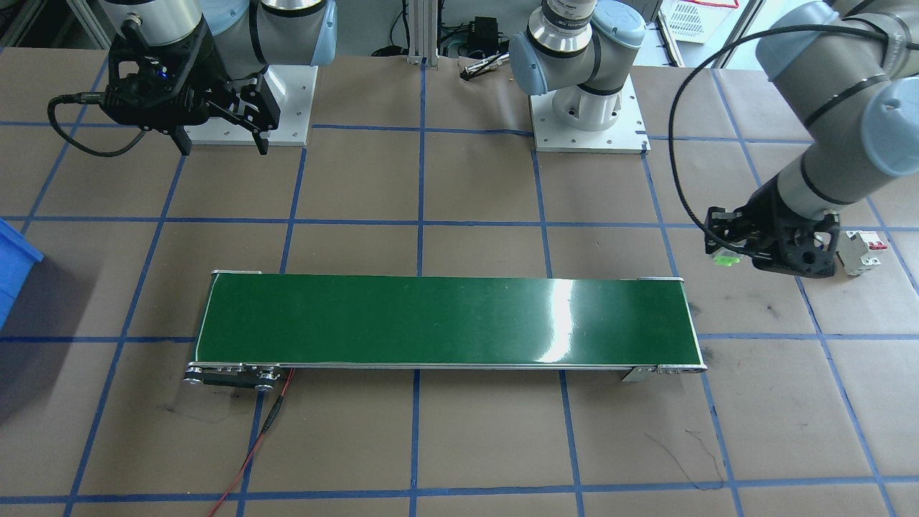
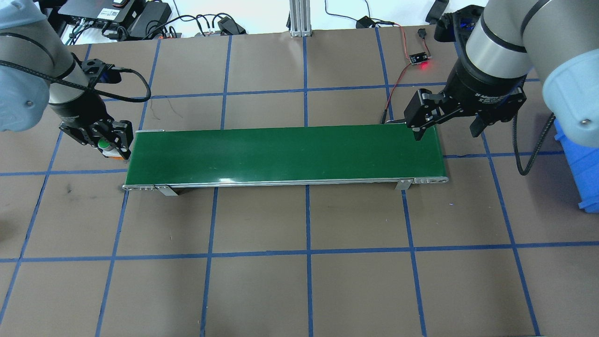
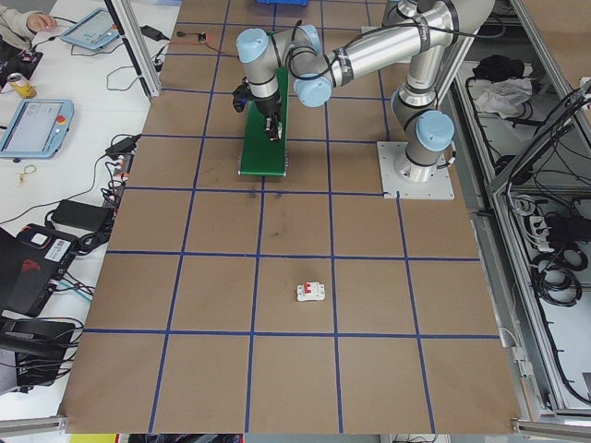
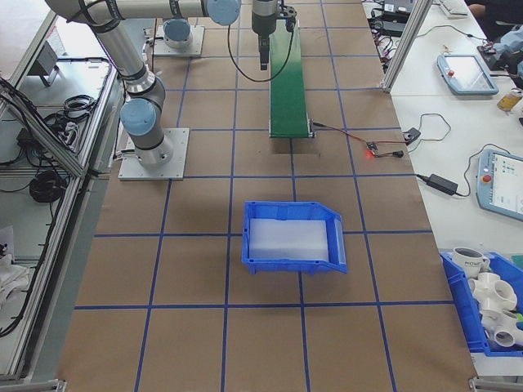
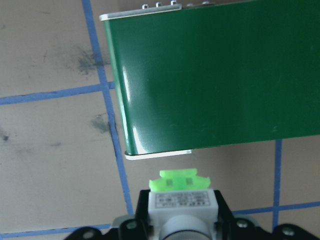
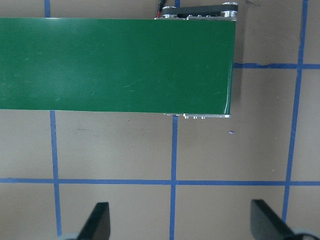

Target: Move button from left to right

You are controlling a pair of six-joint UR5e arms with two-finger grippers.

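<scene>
The button (image 5: pixel 182 200), a white-grey cube with light green trim, sits between the fingers of my left gripper (image 5: pixel 182 227). In the overhead view my left gripper (image 2: pixel 110 146) is shut on the button (image 2: pixel 104 144) just off the left end of the green conveyor belt (image 2: pixel 285 154). In the front-facing view the button's green trim (image 1: pixel 725 260) shows under that gripper (image 1: pixel 729 251), beside the belt (image 1: pixel 445 323). My right gripper (image 2: pixel 447 130) hangs open beside the belt's right end with nothing in it; its wide-apart fingertips (image 6: pixel 97 222) frame bare table in the right wrist view.
A white circuit breaker with a red lever (image 1: pixel 861 251) lies on the table behind my left gripper. A blue bin (image 4: pixel 294 237) stands past the belt's right end. A red-black wire (image 1: pixel 251 445) and a small lit board (image 2: pixel 420 59) lie near the belt's right end.
</scene>
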